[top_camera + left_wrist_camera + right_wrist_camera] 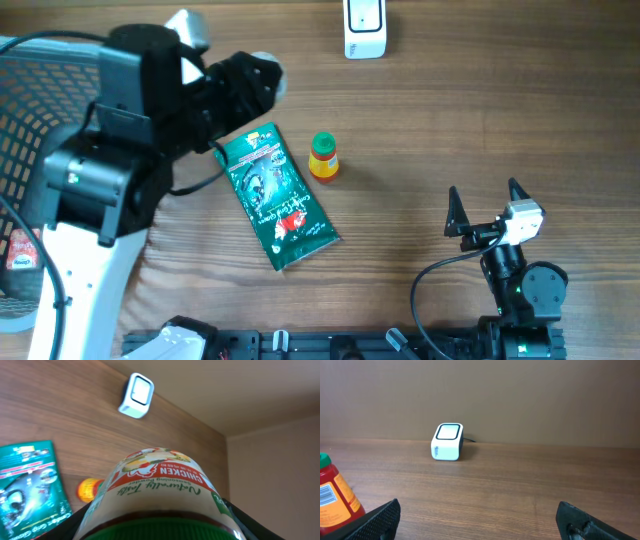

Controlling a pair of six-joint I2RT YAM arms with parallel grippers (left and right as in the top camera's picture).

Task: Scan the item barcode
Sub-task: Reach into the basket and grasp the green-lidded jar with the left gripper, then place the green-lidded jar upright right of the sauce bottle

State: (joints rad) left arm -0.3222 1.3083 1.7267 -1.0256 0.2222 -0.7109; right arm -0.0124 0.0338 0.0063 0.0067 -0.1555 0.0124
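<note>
Left wrist view: your left end effector [248, 82] is gripping the chicken seasoning jar [160, 492] near its green lid. It is holding the jar above the desk [420, 120] and pointing it toward the scanner [136, 395], presumably to bring the label to the window. No barcode is showing on this face, so a roll is probably needed. Your right end effector [485, 208] is sitting wide open and empty, well apart, leaving the approach free. The green packet [278, 195] and small bottle [323, 157] are waiting just beside each other.
</note>
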